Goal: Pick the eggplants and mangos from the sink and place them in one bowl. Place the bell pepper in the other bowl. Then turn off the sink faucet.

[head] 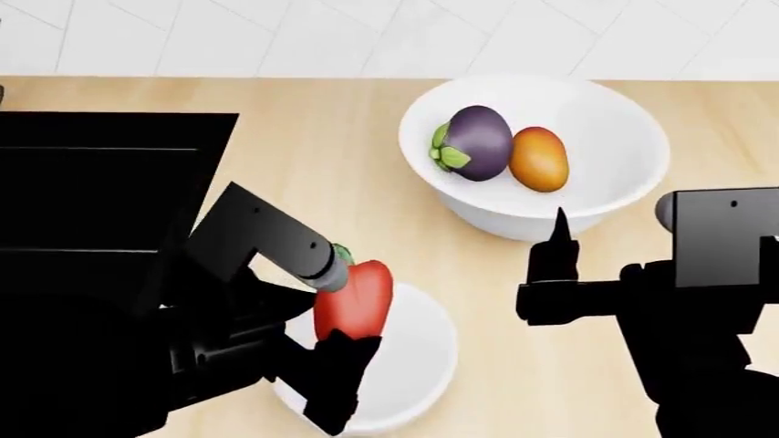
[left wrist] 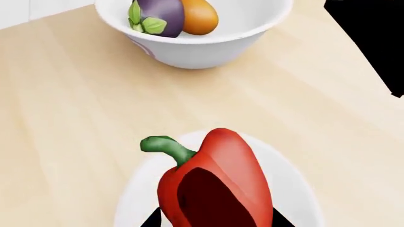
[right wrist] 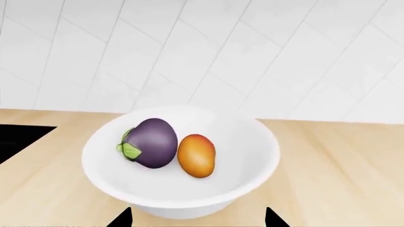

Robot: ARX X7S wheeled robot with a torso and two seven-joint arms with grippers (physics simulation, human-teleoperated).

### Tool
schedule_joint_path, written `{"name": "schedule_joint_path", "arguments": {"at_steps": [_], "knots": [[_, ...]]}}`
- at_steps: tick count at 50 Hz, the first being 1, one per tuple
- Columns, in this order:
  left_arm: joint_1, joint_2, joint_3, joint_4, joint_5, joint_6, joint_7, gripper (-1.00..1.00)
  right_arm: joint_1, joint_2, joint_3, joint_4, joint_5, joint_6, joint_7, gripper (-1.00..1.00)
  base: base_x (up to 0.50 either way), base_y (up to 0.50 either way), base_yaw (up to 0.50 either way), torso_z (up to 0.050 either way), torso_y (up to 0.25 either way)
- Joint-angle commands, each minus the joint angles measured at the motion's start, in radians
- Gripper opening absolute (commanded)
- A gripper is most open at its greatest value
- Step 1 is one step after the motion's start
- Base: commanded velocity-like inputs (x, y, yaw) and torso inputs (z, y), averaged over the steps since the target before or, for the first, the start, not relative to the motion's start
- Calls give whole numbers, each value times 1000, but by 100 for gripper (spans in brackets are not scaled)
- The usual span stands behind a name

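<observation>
Left gripper (head: 327, 351) grips bell pepper (head: 354, 299) (over bowl (head: 426, 365)).

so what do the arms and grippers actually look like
Both arms are flat black and blocky, with no markings or cables showing. The left arm has a grey cylindrical joint. The right gripper ends in thin, pointed black fingers.

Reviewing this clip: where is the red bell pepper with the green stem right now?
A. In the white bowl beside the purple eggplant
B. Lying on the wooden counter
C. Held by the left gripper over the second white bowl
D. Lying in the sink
C: the left gripper holds the red bell pepper above the nearer white bowl; the far bowl holds only the purple eggplant and orange mango.
</observation>
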Motion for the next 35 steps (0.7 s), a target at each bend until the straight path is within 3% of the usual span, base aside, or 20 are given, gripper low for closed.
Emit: {"name": "schedule_joint_path", "arguments": {"at_steps": [1, 35], "knots": [[-11, 11, 23, -39, -22, 23, 22, -100, -4, -9, 3, 21, -6, -17, -14, 100, 0, 0, 0, 0, 0], [-66, 19, 119, -150, 8, 114, 53, -100, -6, -9, 19, 29, 9, -39, -13, 100, 0, 0, 0, 0, 0]]}}
